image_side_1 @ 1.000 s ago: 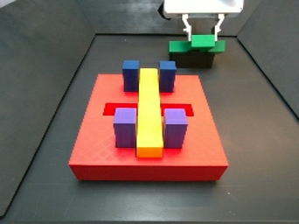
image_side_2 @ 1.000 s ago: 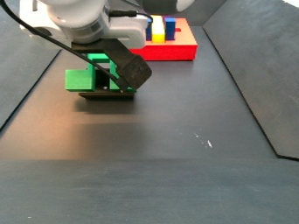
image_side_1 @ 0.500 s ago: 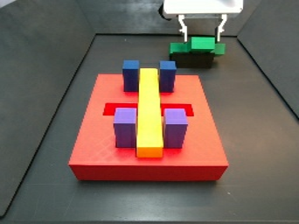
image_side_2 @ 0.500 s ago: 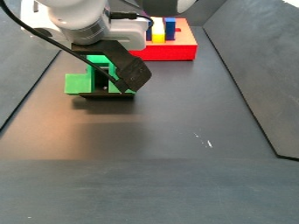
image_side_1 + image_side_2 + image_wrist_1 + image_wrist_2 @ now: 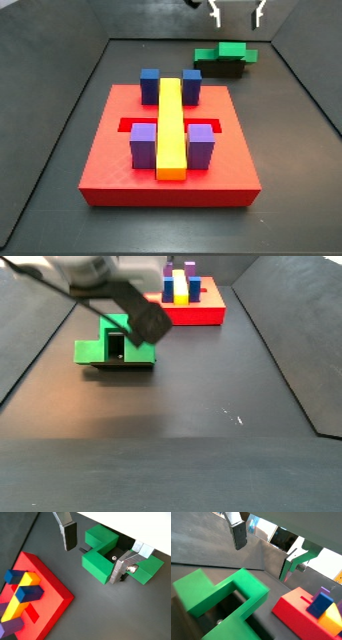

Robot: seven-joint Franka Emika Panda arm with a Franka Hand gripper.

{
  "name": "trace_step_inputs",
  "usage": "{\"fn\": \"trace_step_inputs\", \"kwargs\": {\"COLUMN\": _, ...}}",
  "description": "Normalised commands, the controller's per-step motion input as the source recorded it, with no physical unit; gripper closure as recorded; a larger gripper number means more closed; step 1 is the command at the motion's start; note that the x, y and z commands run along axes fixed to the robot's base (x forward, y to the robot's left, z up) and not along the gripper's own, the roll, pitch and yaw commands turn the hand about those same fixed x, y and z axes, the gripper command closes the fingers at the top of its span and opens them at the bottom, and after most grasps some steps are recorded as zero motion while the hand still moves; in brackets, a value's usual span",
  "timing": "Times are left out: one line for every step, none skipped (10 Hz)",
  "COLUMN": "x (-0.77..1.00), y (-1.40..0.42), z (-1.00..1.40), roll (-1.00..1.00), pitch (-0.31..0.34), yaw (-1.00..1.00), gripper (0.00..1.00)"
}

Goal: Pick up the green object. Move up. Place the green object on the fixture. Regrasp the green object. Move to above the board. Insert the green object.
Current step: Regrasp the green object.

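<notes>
Gripper (image 5: 234, 14) (jaws apart) above green object (image 5: 222, 52) on fixture (image 5: 223, 68).

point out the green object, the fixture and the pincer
green object (image 5: 221, 52), side view, its top face
fixture (image 5: 131, 362), side view, dark front wall under the green piece
pincer (image 5: 93, 554), wrist view, open gap midway between fingertips, above the green object

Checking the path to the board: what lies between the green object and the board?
Only bare dark floor between the green object and the board, in both side views. The gripper hangs open above.
</notes>
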Motion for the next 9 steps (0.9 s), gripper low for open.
{"fn": "trace_step_inputs", "kwargs": {"x": 0.0, "y": -0.47, "z": 0.4, "roll": 0.97, "pitch": 0.291, "yaw": 0.02, "gripper": 0.0}}
{"fn": "trace_step_inputs", "kwargs": {"x": -0.03, "y": -0.51, "z": 0.05, "roll": 1.0, "pitch": 0.203, "yaw": 0.0, "gripper": 0.0}}
{"fn": "trace_step_inputs", "kwargs": {"x": -0.13, "y": -0.55, "z": 0.0, "roll": 1.0, "pitch": 0.157, "yaw": 0.0, "gripper": 0.0}}
{"fn": "trace_step_inputs", "kwargs": {"x": -0.16, "y": -0.55, "z": -0.01, "roll": 1.0, "pitch": 0.137, "yaw": 0.02, "gripper": 0.0}}
{"fn": "trace_step_inputs", "kwargs": {"x": -0.17, "y": -0.56, "z": -0.02, "roll": 1.0, "pitch": 0.114, "yaw": 0.04, "gripper": 0.0}}
{"fn": "trace_step_inputs", "kwargs": {"x": -0.17, "y": -0.53, "z": 0.0, "roll": 1.0, "pitch": 0.14, "yaw": 0.04, "gripper": 0.0}}
{"fn": "trace_step_inputs", "kwargs": {"x": -0.12, "y": -0.52, "z": 0.0, "roll": 1.0, "pitch": 0.183, "yaw": 0.02, "gripper": 0.0}}
{"fn": "trace_step_inputs", "kwargs": {"x": -0.12, "y": -0.51, "z": 0.0, "roll": 1.0, "pitch": 0.191, "yaw": 0.01, "gripper": 0.0}}
{"fn": "trace_step_inputs", "kwargs": {"x": -0.1, "y": -0.51, "z": 0.0, "roll": 1.0, "pitch": 0.2, "yaw": 0.01, "gripper": 0.0}}
